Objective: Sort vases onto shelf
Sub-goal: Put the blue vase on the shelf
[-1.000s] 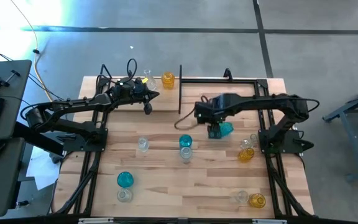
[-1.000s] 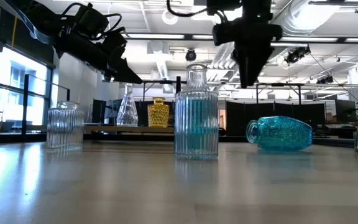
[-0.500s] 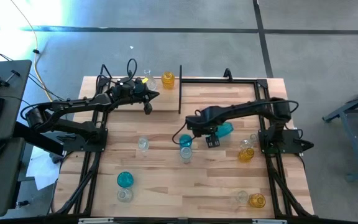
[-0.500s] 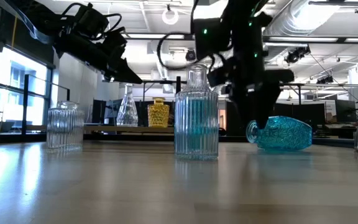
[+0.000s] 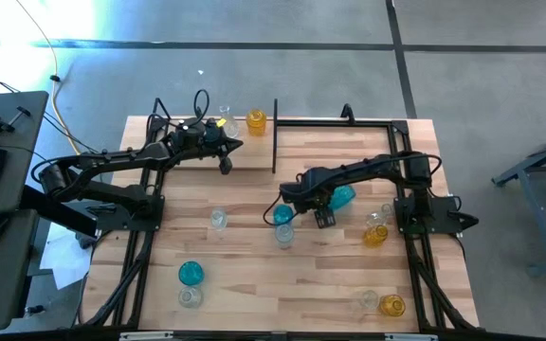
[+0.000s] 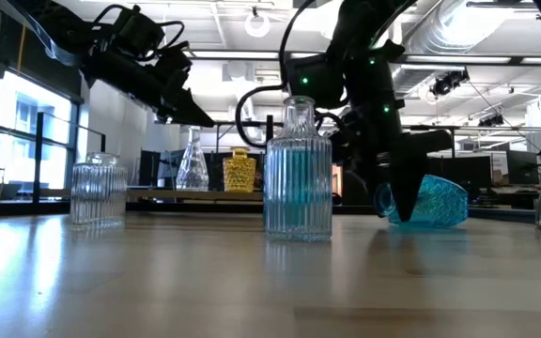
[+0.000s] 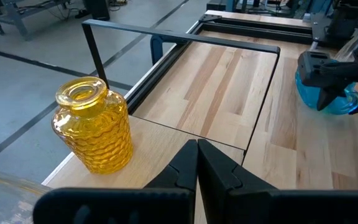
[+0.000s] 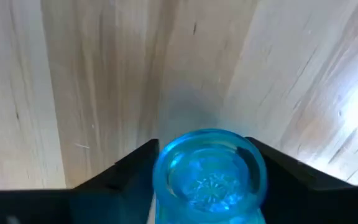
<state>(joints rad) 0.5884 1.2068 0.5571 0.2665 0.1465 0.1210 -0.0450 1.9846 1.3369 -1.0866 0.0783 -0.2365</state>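
We find a teal vase [image 5: 343, 196] lying on its side on the counter [image 5: 254, 284], right of centre, empty. The right gripper [image 8: 204, 163] sits low over it, its fingers [image 8: 132, 165] spread either side of the vase's round end; whether they press the glass, we cannot tell. An amber vase [image 7: 94, 132] stands empty on the shelf [image 7: 160, 143] at the back, left of centre. The left gripper [image 7: 197, 163] hangs there, fingers clenched on nothing.

No readable text, label, brand, number or sign anywhere in these views.
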